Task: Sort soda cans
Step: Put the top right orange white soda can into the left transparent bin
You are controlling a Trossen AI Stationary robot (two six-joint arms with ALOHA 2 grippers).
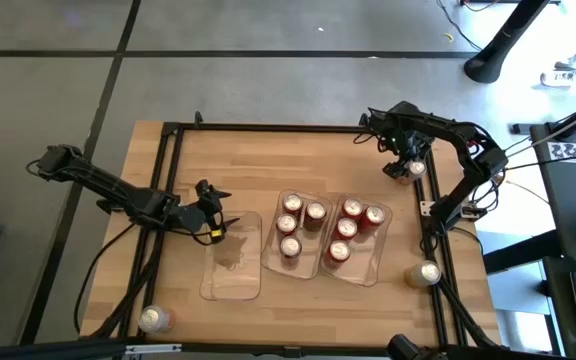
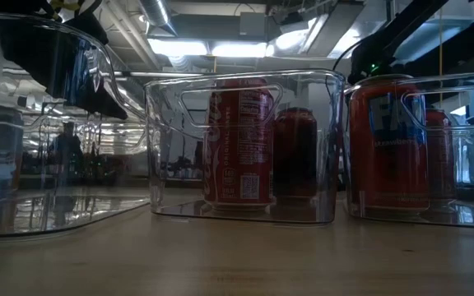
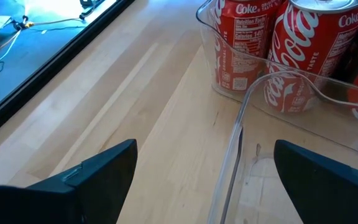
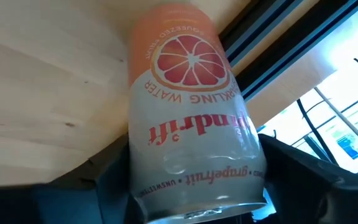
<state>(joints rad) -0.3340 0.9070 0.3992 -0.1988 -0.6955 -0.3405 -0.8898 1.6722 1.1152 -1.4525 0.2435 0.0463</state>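
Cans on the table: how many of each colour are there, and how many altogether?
Red cans: 8
Pale grapefruit can, held in the right gripper: 1
Loose cans showing only silver tops, body colour unclear: 2
Total: 11

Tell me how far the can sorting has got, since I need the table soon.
Done: four red cans sit in the middle tray, four more in the right tray. In hand: the right gripper holds a grapefruit can at the far right. Left: the left tray is empty, with the open left gripper at its far end; loose cans wait near right and near left.
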